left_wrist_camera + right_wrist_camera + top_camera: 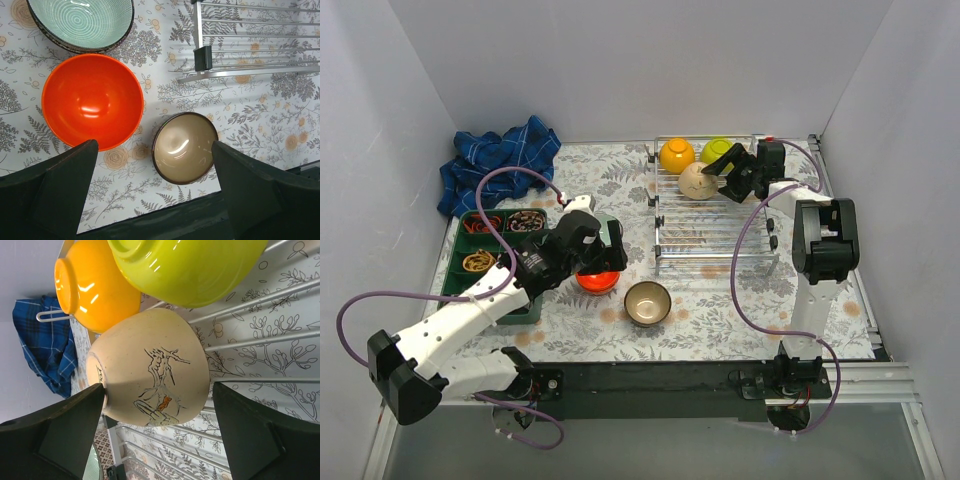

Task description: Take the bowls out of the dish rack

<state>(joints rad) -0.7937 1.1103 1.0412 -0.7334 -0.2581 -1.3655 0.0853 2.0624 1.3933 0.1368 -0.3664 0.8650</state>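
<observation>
Left hand (154,150): released, fingers spread wide, nothing in it, hovering over the surface (250,120).
- Right beneath it, between the fingertips, sits the dark brown bowl (185,147), upright.
- Just ahead and toward the left finger is the red-orange bowl (92,107), upright.
- Beyond that is the pale blue-green bowl (80,22).
- Ahead to the right, a corner of the dish rack (240,50).

Right hand (159,386): farther out, over the rack, also released.
- Its fingers straddle the speckled beige bowl (155,370), which sits upside down on the wires. The hand has not clenched; I cannot tell whether a finger touches it.
- Past the beige one lie the orange-yellow bowl (95,287) and the lime green bowl (190,265), both tipped on the rack.

Progress, my reading: three bowls are off the rack and three are left on it. I see no others. Beige looks next.
</observation>
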